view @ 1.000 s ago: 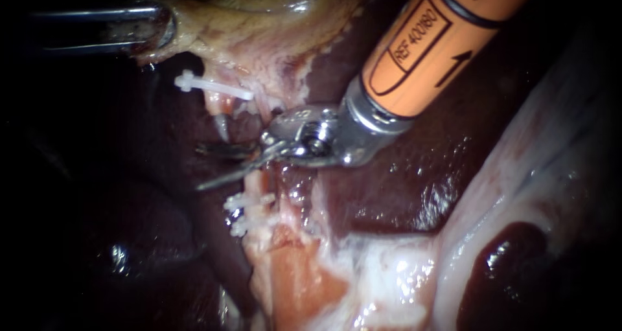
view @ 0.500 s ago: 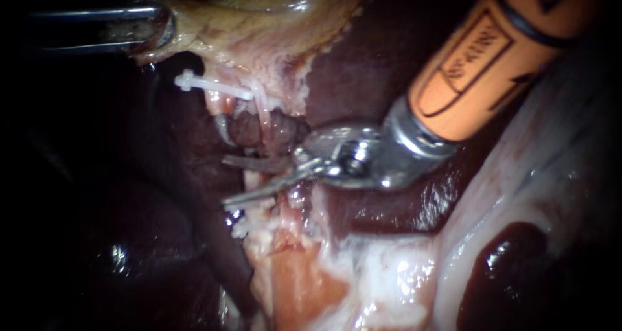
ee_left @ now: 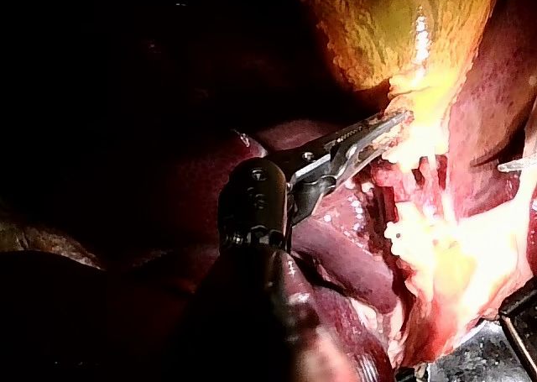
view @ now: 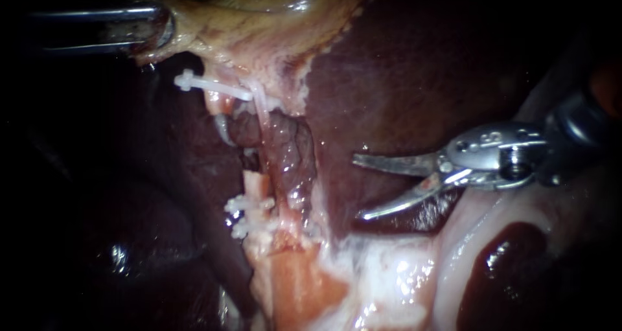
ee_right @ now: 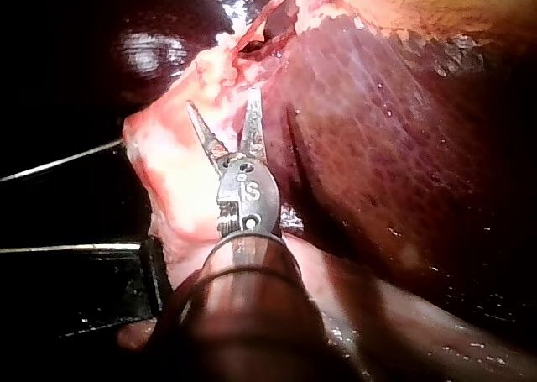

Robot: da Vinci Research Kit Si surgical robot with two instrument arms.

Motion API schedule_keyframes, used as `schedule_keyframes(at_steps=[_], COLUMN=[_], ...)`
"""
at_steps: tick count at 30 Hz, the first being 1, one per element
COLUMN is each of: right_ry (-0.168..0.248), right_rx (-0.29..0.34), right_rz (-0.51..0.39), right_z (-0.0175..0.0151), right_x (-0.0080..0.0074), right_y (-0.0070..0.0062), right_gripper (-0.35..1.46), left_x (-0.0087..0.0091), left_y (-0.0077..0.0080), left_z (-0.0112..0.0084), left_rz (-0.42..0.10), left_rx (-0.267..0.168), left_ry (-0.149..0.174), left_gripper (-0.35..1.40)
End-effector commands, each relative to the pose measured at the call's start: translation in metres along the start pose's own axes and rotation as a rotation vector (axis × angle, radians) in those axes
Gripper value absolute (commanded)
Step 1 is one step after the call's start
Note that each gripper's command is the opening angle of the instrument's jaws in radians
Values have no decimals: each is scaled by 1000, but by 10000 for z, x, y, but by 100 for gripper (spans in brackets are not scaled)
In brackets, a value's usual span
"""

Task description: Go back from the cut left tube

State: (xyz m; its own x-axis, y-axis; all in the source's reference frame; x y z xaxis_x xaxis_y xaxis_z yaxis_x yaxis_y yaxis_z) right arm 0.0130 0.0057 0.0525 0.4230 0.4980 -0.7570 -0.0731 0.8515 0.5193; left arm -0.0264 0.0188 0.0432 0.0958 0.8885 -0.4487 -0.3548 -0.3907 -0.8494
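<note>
Though judged soft, slippery and easily torn, the cut left tube (view: 257, 184), best held beside its clips (view: 249, 208), lies well ahead of the parted, empty jaws of the right instrument (view: 357, 187); left instrument (view: 152, 30) clamped on the gallbladder (view: 227, 20) edge.

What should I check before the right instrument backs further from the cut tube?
1. Right instrument clear of the cut tube: ok, apart from it, over the liver.
2. Its jaws empty: ok, open, nothing between them.
3. Clips on the stumps: ok, upper clip and lower clips sit across the tube ends.
4. Left instrument holding the gallbladder: ok, jaws shut on it.
5. Lower jaw's tip off the liver surface: cannot tell.
</note>
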Motion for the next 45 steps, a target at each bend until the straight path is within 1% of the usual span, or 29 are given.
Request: schedule_keyframes(at_steps=[1,2,4,7,11,16,21,23,30,35,38,42,45], right_ry=[-1,-1,2,-10,-46,-81,-159,-182,-195,-199,-199,-199,-199], right_rx=[14,27,31,34,28,15,-44,-64,-126,-128,-127,-127,-127], right_rz=[-2,-2,-4,-12,-16,-20,-24,-23,-36,-37,-36,-36,-36], right_z=[-5,-10,-17,-25,-32,-42,-54,-58,-64,-65,-65,-65,-65], right_x=[-2,-5,-8,-11,-14,-16,-13,-11,-12,-12,-12,-12,-12], right_y=[0,0,0,1,1,2,6,8,10,10,10,10,10], right_gripper=[145,145,145,145,145,138,138,140,143,143,143,143,143], left_x=[0,0,0,-1,-4,-9,-11,-12,-16,-23,-32,-46,-55], left_y=[0,0,0,0,-1,-3,-2,-2,-3,-8,-14,-22,-28], left_z=[0,0,1,1,4,9,13,14,19,28,39,58,69], left_rz=[0,0,0,0,2,5,6,7,9,13,19,34,34], left_rx=[1,1,1,2,4,6,9,9,12,10,4,5,2], left_ry=[0,0,0,1,2,4,6,6,9,9,8,-8,-18], left_gripper=[-35,-35,-35,-35,-35,-35,-35,-35,-35,-35,-35,-35,-35])
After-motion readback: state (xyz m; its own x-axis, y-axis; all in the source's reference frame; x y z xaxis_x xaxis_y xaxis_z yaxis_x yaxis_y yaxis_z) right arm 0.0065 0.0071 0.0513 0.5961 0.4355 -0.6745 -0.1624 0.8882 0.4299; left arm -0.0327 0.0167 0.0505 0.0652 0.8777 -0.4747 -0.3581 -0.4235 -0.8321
